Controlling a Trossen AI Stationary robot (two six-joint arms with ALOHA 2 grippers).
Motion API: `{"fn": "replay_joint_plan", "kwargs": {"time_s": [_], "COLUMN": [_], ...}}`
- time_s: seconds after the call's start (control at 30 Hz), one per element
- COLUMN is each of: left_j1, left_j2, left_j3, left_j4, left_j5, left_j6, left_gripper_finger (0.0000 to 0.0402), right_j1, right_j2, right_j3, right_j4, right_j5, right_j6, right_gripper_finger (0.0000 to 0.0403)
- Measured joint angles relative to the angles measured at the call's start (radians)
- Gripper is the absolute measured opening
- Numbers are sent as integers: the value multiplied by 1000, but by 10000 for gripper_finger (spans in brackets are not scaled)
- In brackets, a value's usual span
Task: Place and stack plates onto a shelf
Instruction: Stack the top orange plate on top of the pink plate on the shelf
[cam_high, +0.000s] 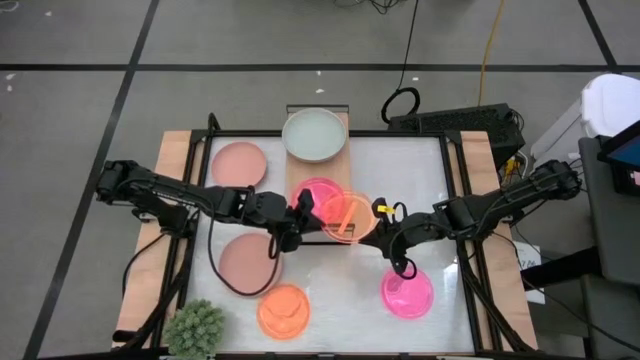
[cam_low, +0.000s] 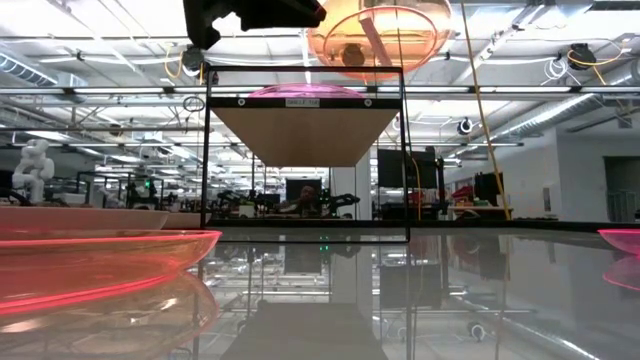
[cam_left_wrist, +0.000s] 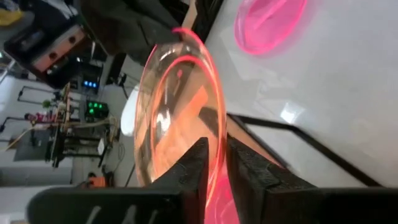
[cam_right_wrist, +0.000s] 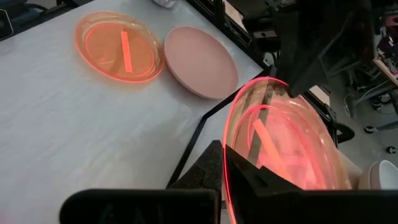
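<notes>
A: From above, what sits on the shelf (cam_high: 330, 215)?

B: A pale green plate (cam_high: 314, 134) on its far end and a hot pink plate (cam_high: 318, 194) near the middle. A clear orange plate (cam_high: 346, 215) is held over the shelf's near end. The left end effector (cam_high: 300, 210) has the plate's left rim between its slightly open fingers and the right end effector (cam_high: 383, 215) pinches the opposite rim, both arms stretched inward.

A: And around the shelf?

B: Two dusty pink plates (cam_high: 240, 163) lie left of it on the table (cam_high: 420, 170), another orange plate (cam_high: 283, 310) and a second hot pink plate (cam_high: 407, 292) nearer the front.

A: The low view?

B: The orange plate (cam_low: 378, 35) hangs above the shelf board (cam_low: 305, 135). A small label on the shelf's front edge is too small to read.

A: Left wrist?

B: Its fingers (cam_left_wrist: 193, 168) are slightly open around the orange plate's rim (cam_left_wrist: 186, 112).

A: Right wrist?

B: Its fingers (cam_right_wrist: 211, 165) clamp the plate's (cam_right_wrist: 280, 149) other edge, fully closed on it.
</notes>
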Motion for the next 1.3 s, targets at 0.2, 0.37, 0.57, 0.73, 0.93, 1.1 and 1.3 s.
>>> {"fn": "replay_joint_plan", "kwargs": {"time_s": [0.2, 0.37, 0.57, 0.73, 0.93, 1.1, 1.3], "left_j1": [24, 46, 47, 47, 47, 46, 40], "left_j2": [11, 39, 49, 51, 51, 51, 51], "left_j3": [0, 0, 0, -1, -1, -1, -1], "left_j4": [0, 9, 23, 21, 13, 6, 19], "left_j5": [12, 10, 17, 20, 41, 48, 78], "left_j6": [0, -11, -17, -15, -12, -8, -9], "left_gripper_finger": [36, 35, 35, 32, 5, 3, 2], "right_j1": [0, -1, 0, 0, 0, 1, 0], "right_j2": [0, 0, -1, -1, -1, -1, 0], "right_j3": [0, 0, 0, 0, 0, -1, -1], "right_j4": [2, 0, 3, 8, 11, 69, 152], "right_j5": [1, 0, 1, 25, 32, 49, 62], "right_j6": [-3, -3, -3, -8, -11, -3, 35], "right_gripper_finger": [0, 0, 0, 0, 0, 7, 90]}}
